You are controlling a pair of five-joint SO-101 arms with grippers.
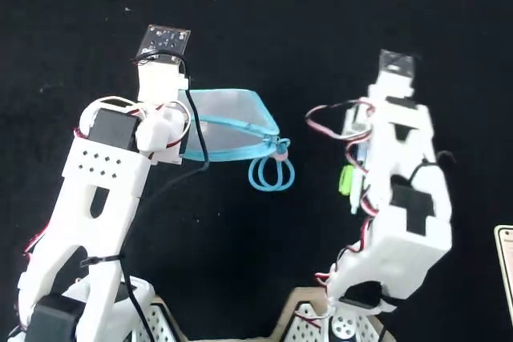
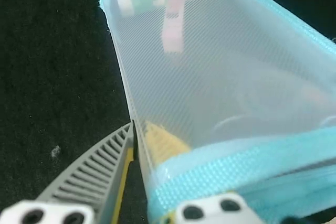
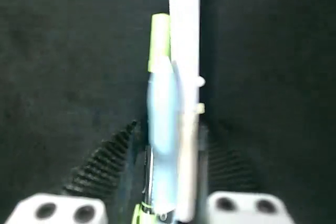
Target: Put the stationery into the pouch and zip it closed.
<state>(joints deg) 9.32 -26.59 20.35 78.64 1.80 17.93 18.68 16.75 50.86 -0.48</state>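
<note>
Pouch (image 2: 226, 77) sits pinched in left gripper (image 2: 137, 148); right gripper (image 3: 169, 129) is closing around three pens (image 3: 160, 103).

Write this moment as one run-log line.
left fingers: shut on pouch corner | right fingers: closing around three pens, apart from pouch

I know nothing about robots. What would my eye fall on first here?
A see-through pouch with turquoise edging stands out against the black table, one corner pinched in the left arm's jaws. Off to its side in the high view, the right arm's jaws are closing around three pens, one blue, one black with green ends and one white, apart from the pouch.
</note>
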